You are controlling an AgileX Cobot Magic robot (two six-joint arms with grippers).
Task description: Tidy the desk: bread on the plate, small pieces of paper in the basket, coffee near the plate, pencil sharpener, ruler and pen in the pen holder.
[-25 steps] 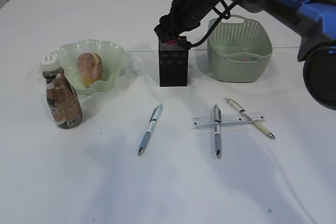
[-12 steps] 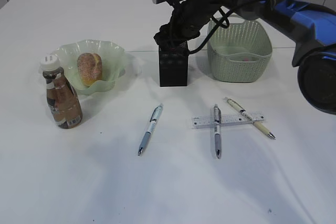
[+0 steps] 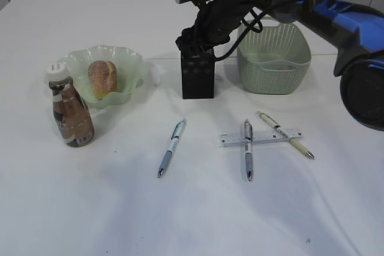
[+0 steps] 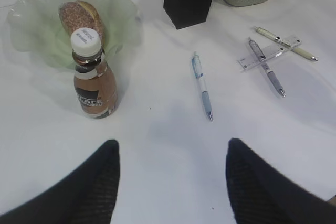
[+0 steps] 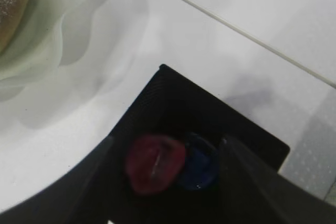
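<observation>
The right gripper (image 3: 195,43), jaws spread and empty, hovers over the pen holder (image 3: 198,76), where a red-and-blue sharpener (image 5: 170,163) lies (seemingly just released). The next move calls for fetching a pen (image 3: 172,147) or the ruler (image 3: 259,136) from the worktop (image 3: 120,208). The left gripper (image 4: 170,182) idles open. The bread (image 3: 102,78) sits in the plate (image 3: 129,64), the coffee (image 3: 71,112) beside it.

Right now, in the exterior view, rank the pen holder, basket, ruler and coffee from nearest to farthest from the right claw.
1. pen holder: directly under the right claw.
2. basket: just to the claw's right, at the back.
3. ruler: toward the front, right of centre, under two pens.
4. coffee: far left, in front of the plate.
</observation>
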